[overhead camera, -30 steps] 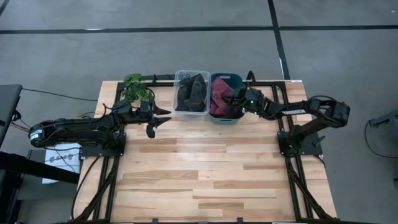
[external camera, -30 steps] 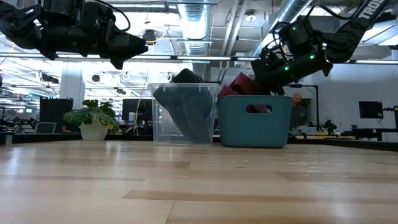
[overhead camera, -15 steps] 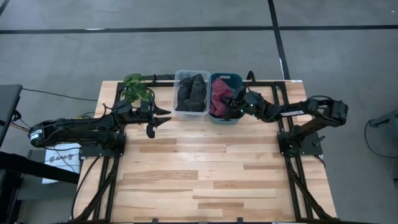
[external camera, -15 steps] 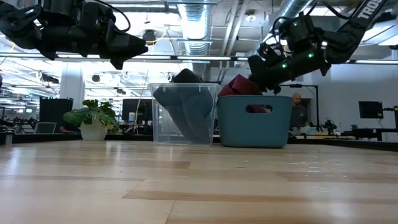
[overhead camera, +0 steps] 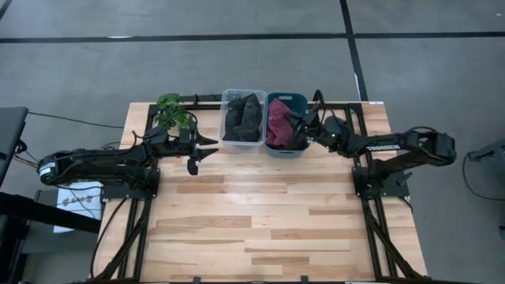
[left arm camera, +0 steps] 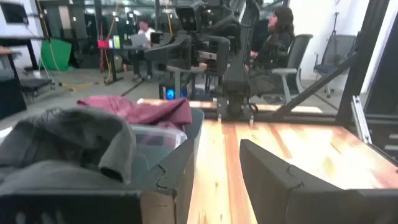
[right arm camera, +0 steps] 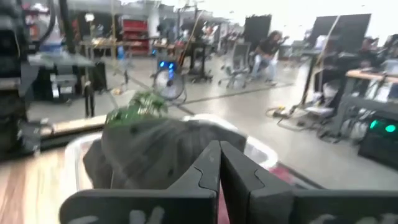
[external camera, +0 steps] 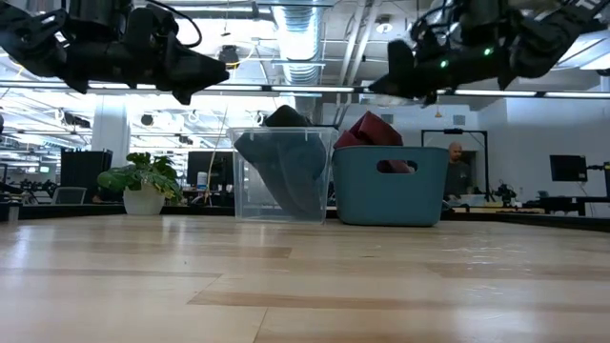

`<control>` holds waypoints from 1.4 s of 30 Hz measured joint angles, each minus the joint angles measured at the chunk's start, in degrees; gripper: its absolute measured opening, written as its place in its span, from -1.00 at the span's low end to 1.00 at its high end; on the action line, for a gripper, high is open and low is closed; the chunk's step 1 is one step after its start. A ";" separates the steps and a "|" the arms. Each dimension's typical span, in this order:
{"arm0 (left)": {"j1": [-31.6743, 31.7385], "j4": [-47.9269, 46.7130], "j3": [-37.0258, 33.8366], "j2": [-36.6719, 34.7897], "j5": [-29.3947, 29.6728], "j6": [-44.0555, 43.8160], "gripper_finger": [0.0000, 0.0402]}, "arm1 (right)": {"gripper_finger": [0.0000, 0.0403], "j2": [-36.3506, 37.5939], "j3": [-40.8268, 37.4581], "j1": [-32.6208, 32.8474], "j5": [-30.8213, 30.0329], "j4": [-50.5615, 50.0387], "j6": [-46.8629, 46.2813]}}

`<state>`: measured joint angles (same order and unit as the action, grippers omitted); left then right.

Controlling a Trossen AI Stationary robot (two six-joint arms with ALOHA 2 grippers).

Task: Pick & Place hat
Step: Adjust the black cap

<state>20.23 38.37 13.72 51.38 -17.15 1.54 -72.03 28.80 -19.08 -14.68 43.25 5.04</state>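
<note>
Up and clear goes my right gripper point(external camera: 396, 78) — a second ago it was down in the teal bin point(overhead camera: 286, 150), now it's hanging above the rim, and the wrist view shows its fingers pressed together with nothing between them.

Sweeping across from the left: my left gripper point(overhead camera: 203, 152) waits over the table's point(overhead camera: 260, 221) back left part, beside the potted plant point(overhead camera: 173, 113), fingers spread apart and empty. Next comes the clear bin point(overhead camera: 230, 99) with the dark grey hat point(overhead camera: 244, 118) heaped inside, poking up over the rim in the low view. Touching it on the right, the teal bin holds the maroon hat point(overhead camera: 278, 125), bunched against the left wall. My right gripper hovers over that bin's right edge, though exactly how high above the hat is hard to judge from overhead.
</note>
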 joint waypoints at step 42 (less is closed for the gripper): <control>0.39 -55.35 60.59 50.66 23.17 15.94 -0.37 | -1.00 16.65 -0.02 0.32 -0.67 -22.60 -0.48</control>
<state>20.62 -16.98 74.30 102.04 6.02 17.48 -55.37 28.77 -18.76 -15.35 20.65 4.56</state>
